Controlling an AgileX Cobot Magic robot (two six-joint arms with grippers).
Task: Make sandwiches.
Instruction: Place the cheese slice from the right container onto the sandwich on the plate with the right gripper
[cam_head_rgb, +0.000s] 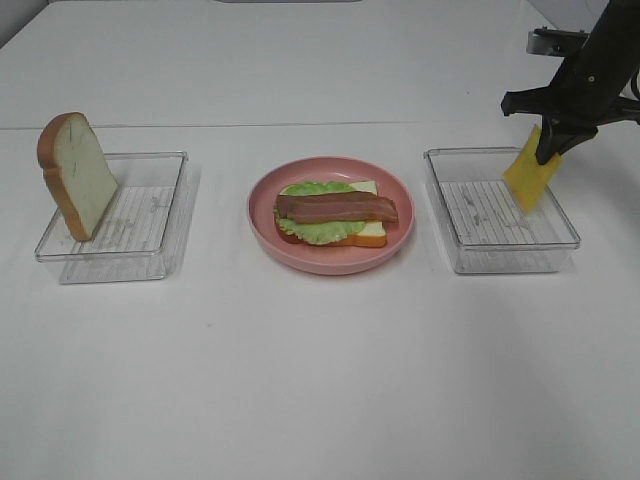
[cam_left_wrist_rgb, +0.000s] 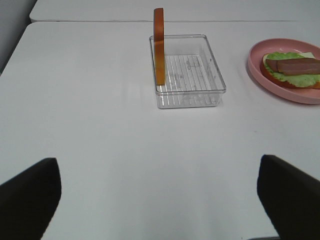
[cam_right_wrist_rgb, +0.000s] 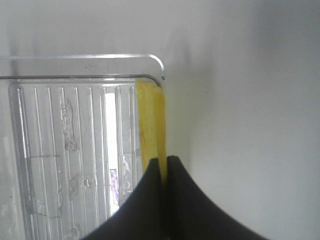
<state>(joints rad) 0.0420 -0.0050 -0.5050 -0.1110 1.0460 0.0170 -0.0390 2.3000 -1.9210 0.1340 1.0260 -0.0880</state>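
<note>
A partly built sandwich (cam_head_rgb: 330, 213) lies on the round pink plate (cam_head_rgb: 266, 224): a bread slice, green lettuce and a reddish-brown bacon strip (cam_head_rgb: 335, 208); it also shows in the left wrist view (cam_left_wrist_rgb: 292, 70). A second bread slice (cam_head_rgb: 78, 175) stands on edge in the left clear tray (cam_head_rgb: 150, 258), also seen in the left wrist view (cam_left_wrist_rgb: 159, 46). My right gripper (cam_head_rgb: 548, 152) is shut on the yellow cheese square (cam_head_rgb: 529, 176), holding it above the right clear tray (cam_head_rgb: 500, 255); the right wrist view shows the cheese (cam_right_wrist_rgb: 151, 125) edge-on. My left gripper (cam_left_wrist_rgb: 160, 200) is open and empty.
The white table (cam_head_rgb: 320, 380) carries the two trays and the plate in a row. A seam in the table runs behind them. The right tray (cam_right_wrist_rgb: 75, 150) holds nothing else.
</note>
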